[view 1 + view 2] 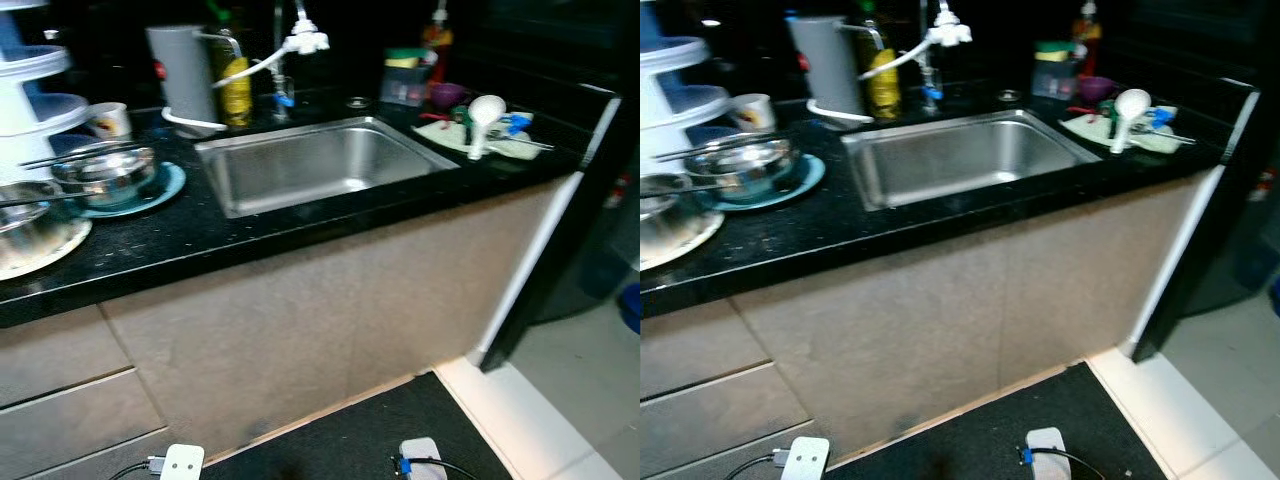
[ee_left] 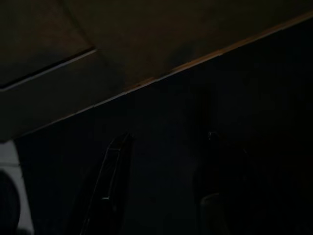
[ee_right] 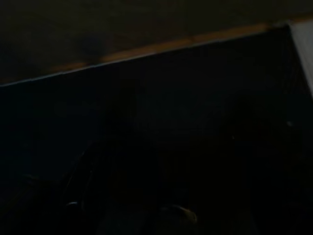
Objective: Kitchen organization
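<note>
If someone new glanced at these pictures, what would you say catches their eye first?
The empty steel sink set in the black countertop draws the eye first. To its left, steel bowls sit on a teal plate; to its right lies a white ladle among utensils. Both arms are moving.

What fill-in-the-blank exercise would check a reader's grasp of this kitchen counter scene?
1. The steel sink is set into a ____ countertop.
2. The steel bowl left of the sink rests on a ____ plate.
3. The white spoon lies on the counter to the ____ of the sink.
4. The yellow bottle stands beside a grey ____.

Missing words: black; blue; right; water filter
</note>
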`<state>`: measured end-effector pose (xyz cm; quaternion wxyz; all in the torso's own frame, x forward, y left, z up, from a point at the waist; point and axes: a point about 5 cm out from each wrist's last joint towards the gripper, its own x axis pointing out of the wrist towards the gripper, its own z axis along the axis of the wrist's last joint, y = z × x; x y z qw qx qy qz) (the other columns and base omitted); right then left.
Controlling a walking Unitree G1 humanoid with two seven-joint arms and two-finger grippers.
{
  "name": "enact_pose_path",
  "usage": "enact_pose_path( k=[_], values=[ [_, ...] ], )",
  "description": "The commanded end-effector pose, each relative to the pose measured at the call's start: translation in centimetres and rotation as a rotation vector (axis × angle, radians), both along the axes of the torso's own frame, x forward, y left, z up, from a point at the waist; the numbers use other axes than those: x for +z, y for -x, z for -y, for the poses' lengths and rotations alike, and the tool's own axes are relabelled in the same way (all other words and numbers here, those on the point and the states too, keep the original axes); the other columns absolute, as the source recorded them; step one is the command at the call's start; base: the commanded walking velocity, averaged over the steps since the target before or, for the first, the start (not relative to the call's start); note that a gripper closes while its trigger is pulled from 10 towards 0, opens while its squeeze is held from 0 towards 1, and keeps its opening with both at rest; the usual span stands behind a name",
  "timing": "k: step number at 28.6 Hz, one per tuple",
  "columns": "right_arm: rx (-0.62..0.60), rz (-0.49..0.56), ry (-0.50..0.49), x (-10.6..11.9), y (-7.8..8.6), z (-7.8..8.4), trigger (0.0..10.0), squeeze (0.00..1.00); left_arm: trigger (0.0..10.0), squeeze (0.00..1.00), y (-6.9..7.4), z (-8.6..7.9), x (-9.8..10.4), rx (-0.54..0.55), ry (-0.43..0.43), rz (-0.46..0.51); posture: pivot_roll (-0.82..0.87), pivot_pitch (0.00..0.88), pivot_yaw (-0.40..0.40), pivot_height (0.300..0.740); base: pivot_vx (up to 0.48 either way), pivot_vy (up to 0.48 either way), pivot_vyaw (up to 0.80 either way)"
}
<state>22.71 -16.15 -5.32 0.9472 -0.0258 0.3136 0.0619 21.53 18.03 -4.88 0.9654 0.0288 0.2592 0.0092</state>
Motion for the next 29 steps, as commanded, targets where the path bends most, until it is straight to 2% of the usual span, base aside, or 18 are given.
enact_pose_path(
  k=[1,19,29],
  values=[
    [0.007,-0.021,0.001,-0.44,0.65,-0.11,10.0,0.00,10.0,0.00,0.58,-0.03,-0.40,-0.006,-0.005,-0.021,-0.01,0.148,0.005,0.740,0.000,0.000,0.80],
    [0.005,-0.020,0.005,-0.50,0.79,0.01,10.0,0.00,10.0,0.00,0.40,-0.01,-0.28,-0.022,-0.009,-0.015,0.00,0.132,0.011,0.740,0.000,0.000,0.80],
    [-0.041,-0.018,-0.018,-0.48,0.73,0.15,10.0,0.00,10.0,0.00,0.21,-0.08,-0.16,-0.023,-0.008,-0.011,0.00,0.134,0.015,0.740,0.000,0.000,0.00]
  ],
)
